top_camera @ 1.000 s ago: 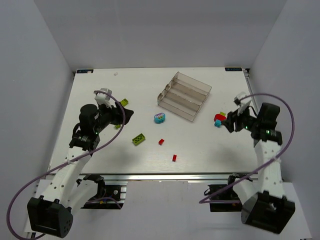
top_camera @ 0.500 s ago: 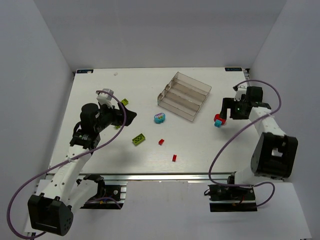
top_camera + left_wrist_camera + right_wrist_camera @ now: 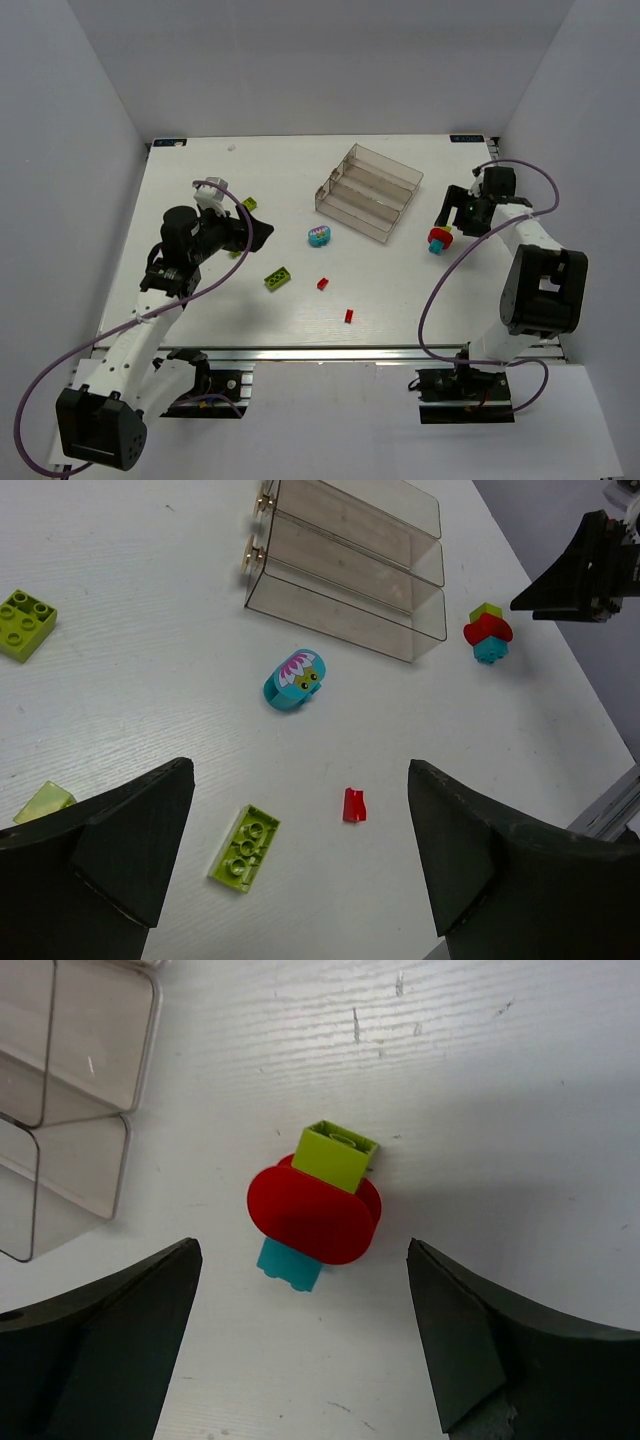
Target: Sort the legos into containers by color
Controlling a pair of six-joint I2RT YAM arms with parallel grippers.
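The clear tray of containers (image 3: 368, 192) stands at the back middle of the table, its long compartments (image 3: 350, 570) showing nothing inside. A stack of lime (image 3: 335, 1155), red (image 3: 315, 1215) and cyan (image 3: 288, 1265) legos sits right of the tray, and my right gripper (image 3: 302, 1247) hangs open just above it, jaws wide on either side. My left gripper (image 3: 298, 770) is open over the table's left half, holding nothing. Ahead of it lie a lime plate (image 3: 245, 847), a small red brick (image 3: 354, 805) and a cyan rounded brick (image 3: 295, 679).
A lime square brick (image 3: 25, 624) and a pale green slope (image 3: 45, 802) lie at the far left. Another red brick (image 3: 348, 315) sits toward the front edge. White walls close in the table's back and sides.
The right arm came lower and turned, and its gripper now hangs over the stacked bricks. Both grippers opened wider. The left arm barely moved.
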